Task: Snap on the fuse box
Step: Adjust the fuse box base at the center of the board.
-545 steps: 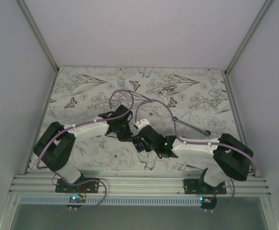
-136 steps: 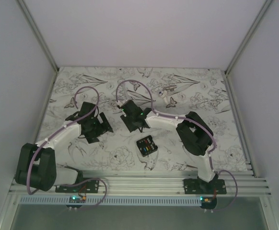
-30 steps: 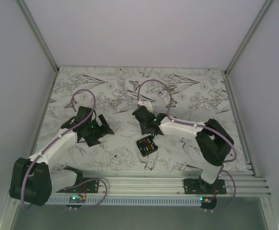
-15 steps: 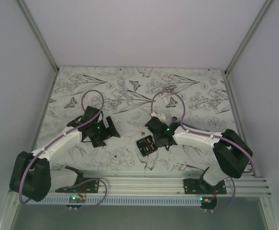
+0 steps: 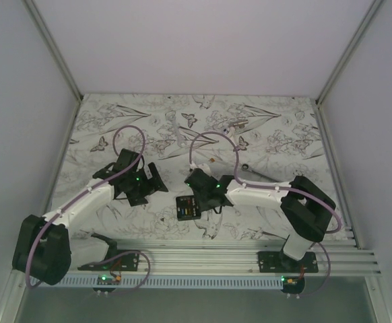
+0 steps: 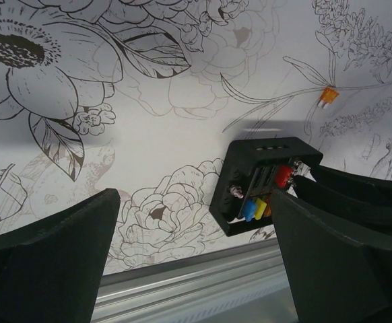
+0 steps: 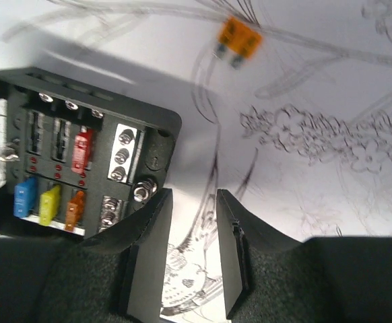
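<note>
My left gripper (image 6: 192,222) hung wide open over the table (image 5: 115,121), my right gripper (image 7: 190,235) stood narrow and empty, 1 finger (image 7: 145,249) seemingly against the fuse box (image 7: 81,155) corner, the box lay flat near the front rail (image 6: 182,296), 1 orange fuse (image 7: 240,39) loose beyond.

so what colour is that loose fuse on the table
The loose fuse is orange; right wrist view.

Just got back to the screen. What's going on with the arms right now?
The right gripper is down at the fuse box, which lies on the table with its fuses showing. Its jaws stand narrowly apart with nothing between them. One finger sits right beside the box's corner, so nothing is gripped. The left gripper hangs wide open to the box's left, apart from it. A loose orange fuse lies on the table beyond the box.
</note>
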`<action>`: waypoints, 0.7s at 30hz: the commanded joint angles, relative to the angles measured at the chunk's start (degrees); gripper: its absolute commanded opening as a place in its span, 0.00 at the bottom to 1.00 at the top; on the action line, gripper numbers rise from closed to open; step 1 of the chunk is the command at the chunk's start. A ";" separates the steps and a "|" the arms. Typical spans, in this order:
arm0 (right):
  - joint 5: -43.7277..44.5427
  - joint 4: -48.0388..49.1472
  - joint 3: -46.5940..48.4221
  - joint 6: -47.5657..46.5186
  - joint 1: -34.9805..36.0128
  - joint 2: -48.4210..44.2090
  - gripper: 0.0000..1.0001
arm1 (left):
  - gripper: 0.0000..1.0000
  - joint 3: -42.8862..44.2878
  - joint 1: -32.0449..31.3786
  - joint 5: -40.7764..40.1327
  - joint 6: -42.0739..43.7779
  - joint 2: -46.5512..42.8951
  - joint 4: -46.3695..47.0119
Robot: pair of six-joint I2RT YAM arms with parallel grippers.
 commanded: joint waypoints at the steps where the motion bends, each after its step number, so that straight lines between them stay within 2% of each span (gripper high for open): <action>1: -1.62 4.31 3.36 -5.24 0.52 -0.62 0.39 | 1.00 0.56 -0.04 -1.37 0.02 -0.88 -1.63; 6: -2.28 3.80 3.53 -13.30 -0.93 -3.41 0.41 | 1.00 1.31 0.16 -1.45 0.13 0.15 -1.94; 11: -4.82 5.16 1.11 -22.51 -7.67 -6.46 0.42 | 1.00 1.98 0.29 -2.23 0.37 0.90 -2.39; 16: -12.45 10.60 0.73 -36.24 -12.27 -6.40 0.43 | 1.00 3.08 0.47 -2.27 0.39 2.44 -2.86; 18: -12.38 10.33 3.67 -36.99 -13.53 -3.19 0.43 | 1.00 3.36 0.60 -2.24 0.33 2.76 -3.15; 21: -12.63 8.84 8.43 -33.24 -14.08 1.19 0.43 | 1.00 3.63 0.61 -2.83 0.22 2.69 -3.71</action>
